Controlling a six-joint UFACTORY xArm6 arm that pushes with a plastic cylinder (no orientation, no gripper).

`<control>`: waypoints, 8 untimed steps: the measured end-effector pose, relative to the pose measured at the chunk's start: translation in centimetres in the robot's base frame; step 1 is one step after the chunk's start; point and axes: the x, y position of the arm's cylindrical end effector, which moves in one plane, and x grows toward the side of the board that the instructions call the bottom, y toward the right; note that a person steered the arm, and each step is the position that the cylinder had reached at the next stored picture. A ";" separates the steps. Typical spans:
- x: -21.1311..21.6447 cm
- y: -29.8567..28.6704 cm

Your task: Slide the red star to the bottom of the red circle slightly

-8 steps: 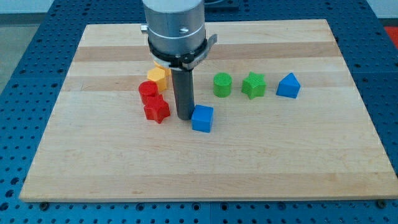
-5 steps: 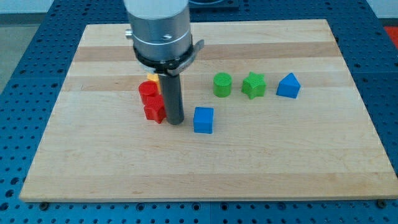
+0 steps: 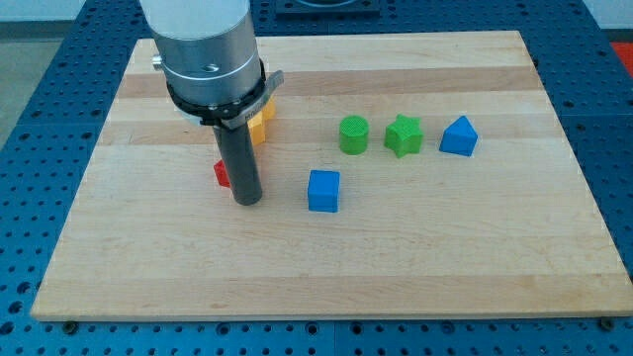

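Observation:
My tip point(image 3: 246, 201) rests on the board at the view's centre left. The rod hides most of the red star point(image 3: 222, 175); only a small red piece shows at the rod's left side. The red circle is hidden behind the rod and arm body. A yellow block point(image 3: 261, 126) peeks out just right of the rod's top. The blue cube point(image 3: 322, 190) sits to the right of my tip.
A green cylinder point(image 3: 353, 134), a green star point(image 3: 403, 135) and a blue triangular block point(image 3: 458, 136) stand in a row at the view's right. The wooden board point(image 3: 475, 247) lies on a blue perforated table.
My tip has moved to the view's left, from beside the blue cube to over the red blocks. The red star and red circle, visible earlier, are now mostly covered by the rod.

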 end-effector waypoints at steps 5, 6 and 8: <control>1.2 0.1; 1.2 1.6; 1.2 7.5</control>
